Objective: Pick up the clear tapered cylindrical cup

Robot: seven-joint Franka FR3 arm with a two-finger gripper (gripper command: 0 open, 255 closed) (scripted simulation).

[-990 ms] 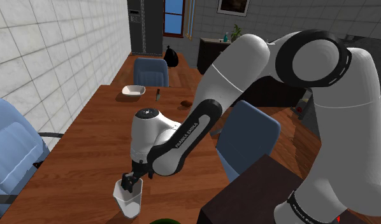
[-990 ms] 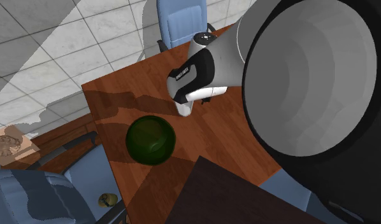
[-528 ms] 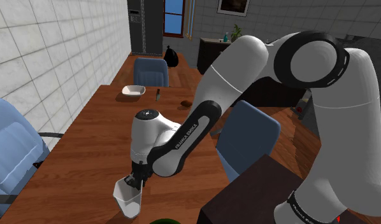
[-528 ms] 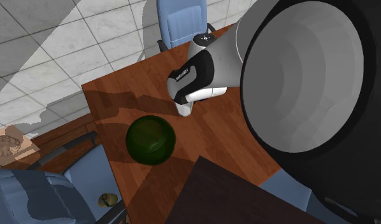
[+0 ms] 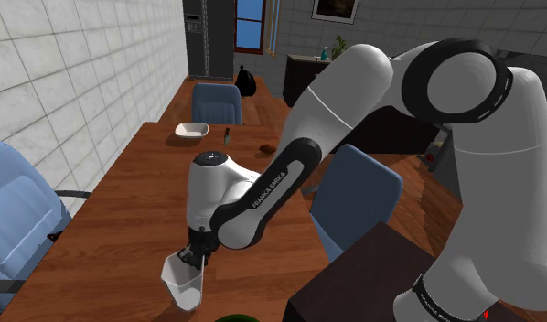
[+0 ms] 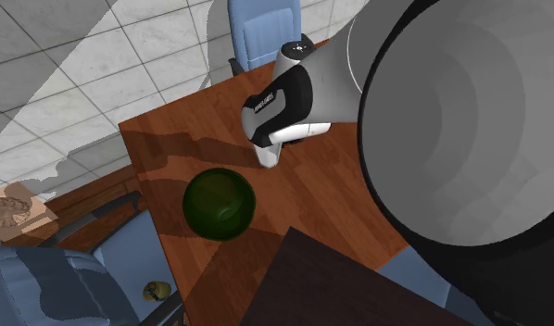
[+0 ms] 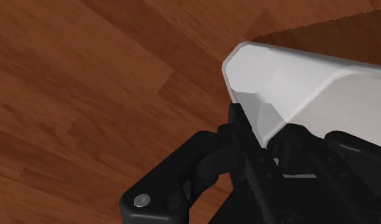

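At cup [image 7: 310, 76] rim, wrist view: claw [image 7: 265, 130] pinching wall.

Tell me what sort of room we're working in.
Probably a home dining room: long wooden table, where the gripper clasps the white cup, blue chairs around it, a white bowl, tiled wall alongside.

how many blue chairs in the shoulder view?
3: far-end chair, wall-side chair, arm-side chair. More may hide behind the arm.
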